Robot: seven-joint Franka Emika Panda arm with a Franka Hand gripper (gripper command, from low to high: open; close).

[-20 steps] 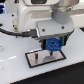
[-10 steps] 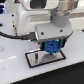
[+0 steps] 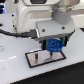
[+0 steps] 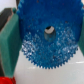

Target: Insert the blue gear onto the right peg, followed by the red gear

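While the white robot arm leans in from above in the exterior view, its gripper [image 3: 54, 45] stands low over the grey, black-edged rectangular plate [image 3: 37, 61], with its two dark fingers [image 3: 63, 42] pointing downward and clamped on the flat, round, bright blue plastic gear with a toothed rim [image 3: 54, 46]. The wrist view shows that same blue gear [image 4: 46, 39] close up, filling most of the picture, pressed between teal-green finger pads [image 4: 9, 41] on either side, with a small pale centre hole ringed by a dark shadow. The gear hangs level or nearly so just above the plate, toward the exterior view's right end of it; whether it touches the plate or a peg cannot be told, since both pins are hidden or too small to make out. A bit of the small, chunky, bright red plastic gear [image 4: 4, 80] shows at the corner of the wrist view, lying on the white tabletop [image 3: 15, 70].
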